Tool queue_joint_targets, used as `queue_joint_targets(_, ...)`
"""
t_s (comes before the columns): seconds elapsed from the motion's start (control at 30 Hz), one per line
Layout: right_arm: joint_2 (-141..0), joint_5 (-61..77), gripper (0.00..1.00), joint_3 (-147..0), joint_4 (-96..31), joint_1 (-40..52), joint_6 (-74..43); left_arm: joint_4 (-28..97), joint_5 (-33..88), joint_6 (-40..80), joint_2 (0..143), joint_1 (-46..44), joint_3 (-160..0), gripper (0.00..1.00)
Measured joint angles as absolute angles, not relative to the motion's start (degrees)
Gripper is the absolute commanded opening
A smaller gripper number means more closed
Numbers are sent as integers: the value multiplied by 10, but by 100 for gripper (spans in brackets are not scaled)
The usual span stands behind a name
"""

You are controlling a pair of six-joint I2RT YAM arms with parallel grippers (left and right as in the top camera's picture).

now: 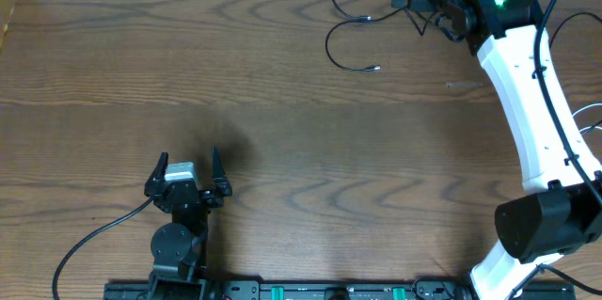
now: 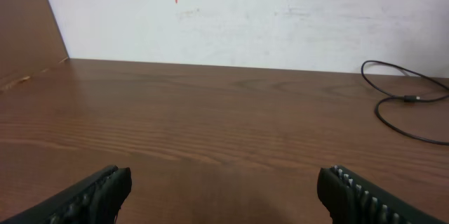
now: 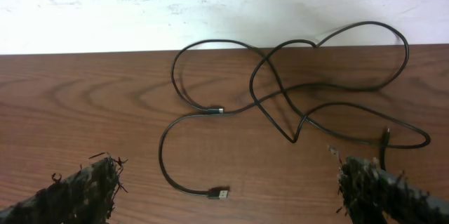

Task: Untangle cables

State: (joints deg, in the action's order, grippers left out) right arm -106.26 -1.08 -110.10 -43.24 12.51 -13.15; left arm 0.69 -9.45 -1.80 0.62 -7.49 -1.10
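Brown wood-grain tabletop (image 1: pixel 282 102) is filling your overhead view, with a white wall (image 2: pixel 245 13) running along its far edge. Starting at the left, your left gripper (image 1: pixel 188 155) is held up in the air near the tabletop's near edge, left of centre. Its jaws are standing wide apart and holding nothing, and its wrist camera is showing you bare wood between the two ribbed fingers (image 2: pixel 358 196).

Moving right, the black cable (image 3: pixel 161 155) is lying by the far edge, right of centre, toward the far right corner. It is sprawling in several loose loops that are crossing one another, some reaching the foot of the wall. One plug end (image 3: pixel 219 194) with a silver tip is lying flat on the wood at the near side of the tangle, and a second small connector (image 3: pixel 216 112) is sitting among the left loops. Whether this is one cord or two, you cannot tell.

Furthest right, your right arm (image 1: pixel 527 121) is stretching from the near right corner up to the far edge. Your right gripper (image 3: pixel 228 171) is poised at the tangle with its jaws spread wide and gripping nothing. In the wrist view, the silver-tipped plug is showing between its frayed fingertips (image 3: pixel 98 182).
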Motion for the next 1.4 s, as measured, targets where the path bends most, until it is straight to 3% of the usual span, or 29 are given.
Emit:
queue_joint_targets(1.03,-1063,-12,99,-1101,-435,143,-131,7,-95,-18,6,-75,-11,89)
queue_joint_targets(1.4,-1064,-79,99,-1101,-432,182,-139,7,-95,-18,6,-75,-11,89)
